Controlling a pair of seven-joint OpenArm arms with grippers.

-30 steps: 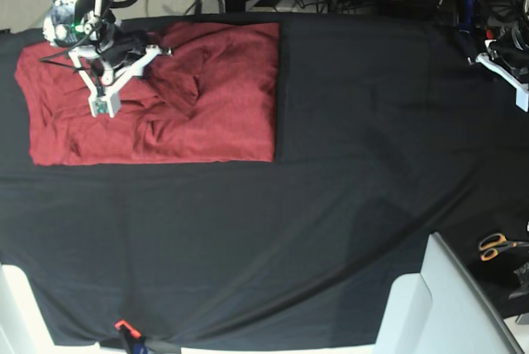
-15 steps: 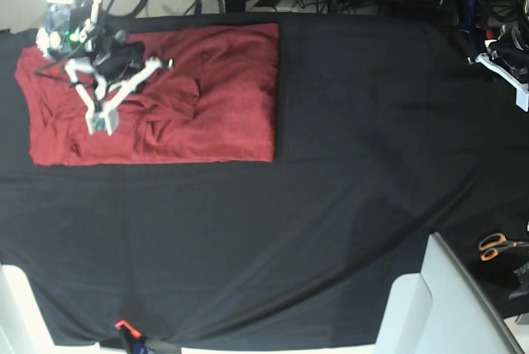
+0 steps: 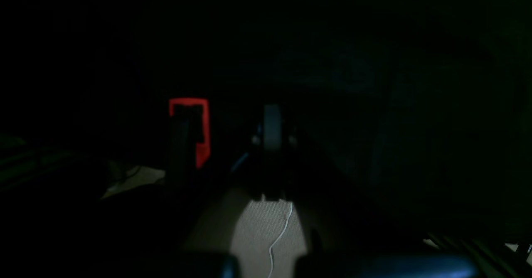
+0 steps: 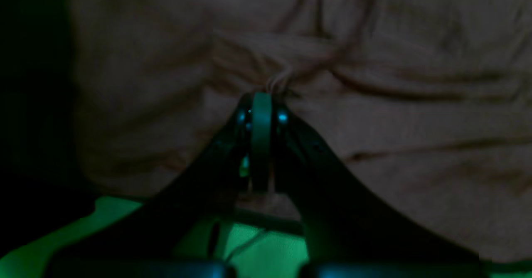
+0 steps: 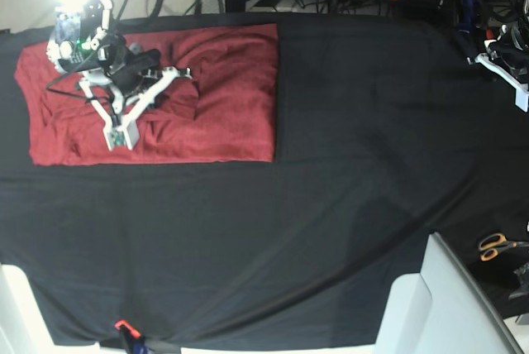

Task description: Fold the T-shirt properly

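Since the earlier frames the right gripper (image 5: 121,136) has slid toward 5 o'clock across the shirt (image 5: 223,98), from the upper-left part of the cloth to a spot nearer its lower edge, and the creases around it have shifted with it.

The shirt lies at the table's (image 5: 331,205) 10 o'clock area in the base view, roughly a rectangle already folded at least once, its right edge straight, its left half rumpled. In the right wrist view the jaws are shut above the shirt with no fabric between them, so the right gripper (image 4: 261,103) holds nothing. The left gripper (image 3: 272,128) is parked off at the table's 3 o'clock edge, well apart from the cloth; its view is very dark, but the jaws look closed and nothing shows between them.

Risks, as I judge them: a pinch here would be small and sit inside the cloth rather than at a corner or hem, so lifting may gather only the top layer, dragging the layers apart and spoiling the straight edges. Thin knit may also slip out of so slight a grip mid-move. With one arm working alone, the far side is unheld and could trail or bunch.
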